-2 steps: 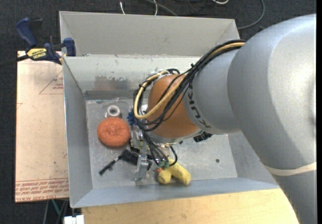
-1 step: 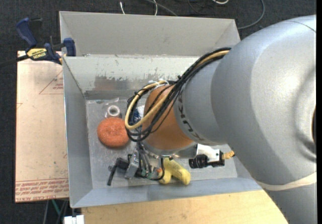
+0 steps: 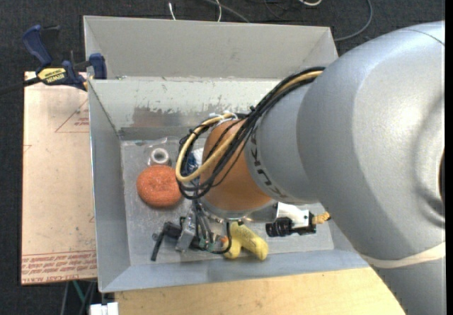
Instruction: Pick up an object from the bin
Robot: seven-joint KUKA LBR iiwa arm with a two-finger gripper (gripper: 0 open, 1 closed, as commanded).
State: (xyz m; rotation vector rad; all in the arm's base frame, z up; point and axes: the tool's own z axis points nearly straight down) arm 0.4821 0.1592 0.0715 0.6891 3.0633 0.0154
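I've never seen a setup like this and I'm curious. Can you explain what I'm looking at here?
A single camera looks down from above into a grey metal bin of small loose things. The big grey shape coming in from the right is a robot arm, with an orange cover and black and yellow cables at its wrist. Its job is to pick one thing out. Its gripper sits low near the bin's front edge, beside a yellow banana-shaped thing. I cannot tell whether it holds anything. Also in the bin are a rough orange ball, a small white ring and a small black-and-white part.
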